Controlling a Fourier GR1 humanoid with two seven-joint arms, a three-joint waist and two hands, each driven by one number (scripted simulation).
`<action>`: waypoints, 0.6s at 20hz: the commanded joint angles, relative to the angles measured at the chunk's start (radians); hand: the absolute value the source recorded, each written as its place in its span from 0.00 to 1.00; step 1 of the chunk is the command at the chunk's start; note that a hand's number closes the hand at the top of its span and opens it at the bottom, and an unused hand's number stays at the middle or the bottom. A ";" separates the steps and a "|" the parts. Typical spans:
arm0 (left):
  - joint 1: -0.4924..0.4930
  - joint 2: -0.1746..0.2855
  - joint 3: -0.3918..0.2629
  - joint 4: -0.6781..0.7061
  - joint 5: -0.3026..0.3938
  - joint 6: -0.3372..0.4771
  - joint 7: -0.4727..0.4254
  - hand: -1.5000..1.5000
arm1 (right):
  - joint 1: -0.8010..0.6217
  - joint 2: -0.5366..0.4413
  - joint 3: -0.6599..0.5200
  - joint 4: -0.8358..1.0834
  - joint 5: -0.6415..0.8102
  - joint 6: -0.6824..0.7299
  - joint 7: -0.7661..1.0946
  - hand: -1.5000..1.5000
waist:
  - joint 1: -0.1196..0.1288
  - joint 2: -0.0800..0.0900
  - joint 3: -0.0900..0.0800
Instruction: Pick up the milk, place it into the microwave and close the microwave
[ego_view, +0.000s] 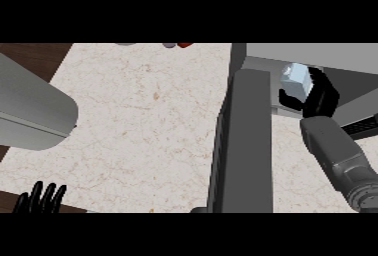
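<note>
Presently the right hand (319, 100) curls its fingers round the milk (297, 78), setting it inside the microwave (332, 52). Its door (244, 140) stands open for that. Left hand (40, 197) rests at the lower left, fingers straight.

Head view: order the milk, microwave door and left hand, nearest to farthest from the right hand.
1. Milk, held in the right hand, upper right.
2. Door, open, just left of that hand.
3. Left hand, resting at the lower-left edge.

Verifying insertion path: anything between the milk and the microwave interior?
Nothing visible. The right robot hand holds the milk at the microwave opening; the open door stands beside it, off the path.
</note>
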 joint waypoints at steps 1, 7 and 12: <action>-0.009 0.007 0.007 0.016 0.000 -0.003 0.003 0.00 | 0.047 -0.004 0.064 0.039 0.070 -0.184 0.130 0.00 | 0.022 0.000 0.000; -0.042 -0.010 -0.012 0.036 -0.014 0.011 0.017 0.00 | -0.069 0.078 0.142 0.023 0.144 0.072 0.042 0.00 | 0.019 -0.017 0.011; -0.020 -0.003 -0.014 0.017 -0.026 0.003 0.003 0.00 | -0.088 0.105 0.146 0.023 0.147 0.138 0.033 0.00 | 0.033 -0.018 0.013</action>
